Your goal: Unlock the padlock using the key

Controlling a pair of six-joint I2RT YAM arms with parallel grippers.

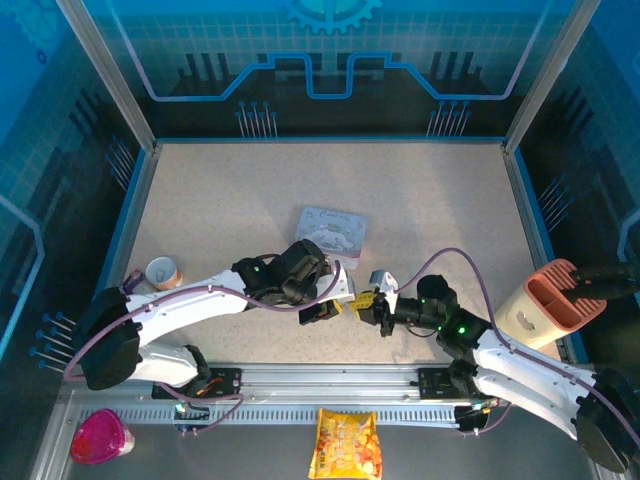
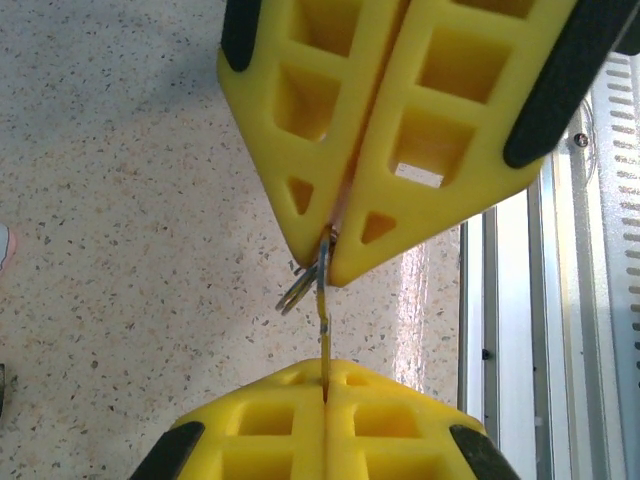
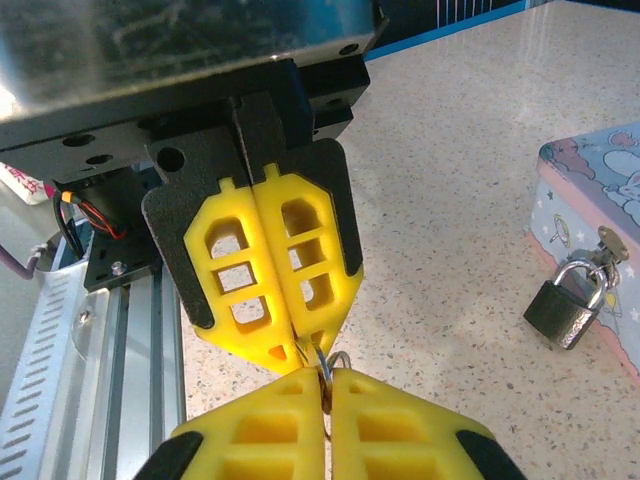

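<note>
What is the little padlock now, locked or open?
Locked, it seems. The padlock has its shackle closed into its body, hooked through the tin clasp. The key is not in it.

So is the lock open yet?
Not yet. The key is up off the table, pinched between the left pincer and right pincer, both shut on it. The padlock hangs locked on the tin box, away from the key. Left to do: put the key in and turn it.

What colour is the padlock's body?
The padlock has a dark grey body and a silvery shackle. It shows best in the right wrist view.
</note>
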